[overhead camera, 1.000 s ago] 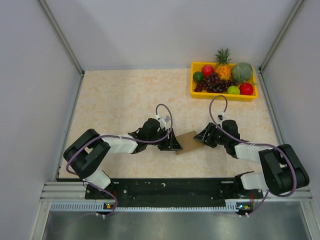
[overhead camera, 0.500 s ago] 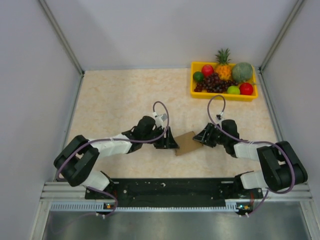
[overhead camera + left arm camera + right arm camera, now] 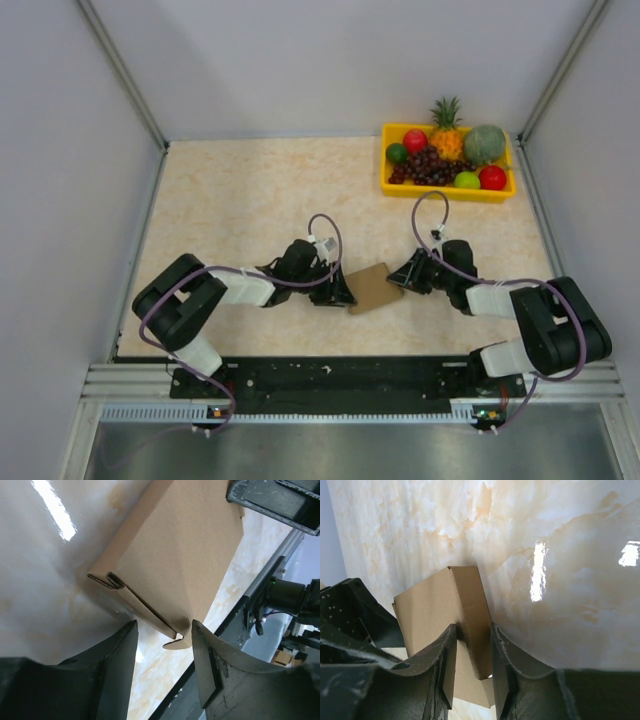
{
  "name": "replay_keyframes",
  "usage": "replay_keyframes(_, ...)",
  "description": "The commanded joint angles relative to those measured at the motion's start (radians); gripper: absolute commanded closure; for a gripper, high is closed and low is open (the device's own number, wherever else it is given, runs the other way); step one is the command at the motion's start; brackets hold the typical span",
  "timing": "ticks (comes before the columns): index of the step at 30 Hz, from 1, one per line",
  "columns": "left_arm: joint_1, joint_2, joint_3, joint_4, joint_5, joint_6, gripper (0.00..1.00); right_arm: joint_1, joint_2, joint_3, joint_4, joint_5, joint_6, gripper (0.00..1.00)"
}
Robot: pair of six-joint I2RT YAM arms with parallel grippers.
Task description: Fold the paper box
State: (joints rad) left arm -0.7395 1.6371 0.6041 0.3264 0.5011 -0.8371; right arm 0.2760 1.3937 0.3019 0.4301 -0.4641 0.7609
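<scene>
Though plain brown and bare of print, easy to spot: one paper box [image 3: 374, 288], mid-table. At its 3 o'clock, right gripper [image 3: 399, 277], clamped on an edge panel; near end of that panel hidden by the jaws. At 9 o'clock, left gripper [image 3: 343, 291], jaws apart, straddling a corner. At 1 o'clock, one yellow tray [image 3: 440, 193].

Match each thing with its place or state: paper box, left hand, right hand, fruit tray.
Things:
1 paper box
2 left hand
3 right hand
4 fruit tray

Places or states:
A far right corner of the table
B closed on a box panel
C between both hands
D open at the box's corner

Pairs: 1-C, 2-D, 3-B, 4-A
</scene>
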Motion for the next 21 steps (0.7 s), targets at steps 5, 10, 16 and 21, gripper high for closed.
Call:
replay_keyframes(5,-0.008,0.015,0.045,-0.180,-0.180,0.121,0.52,0.049,0.042,-0.004,-0.071,0.079,-0.051,0.80)
replay_keyframes(10,-0.006,0.040,0.076,-0.234,-0.213,0.158,0.62,0.069,0.060,-0.001,-0.088,0.114,-0.038,0.87)
replay_keyframes(16,-0.003,0.033,0.094,-0.271,-0.214,0.202,0.66,0.081,0.039,0.034,-0.128,0.108,-0.070,0.87)
replay_keyframes(21,-0.001,-0.055,0.094,-0.320,-0.219,0.239,0.40,0.080,-0.021,0.129,-0.278,0.079,-0.116,0.67)
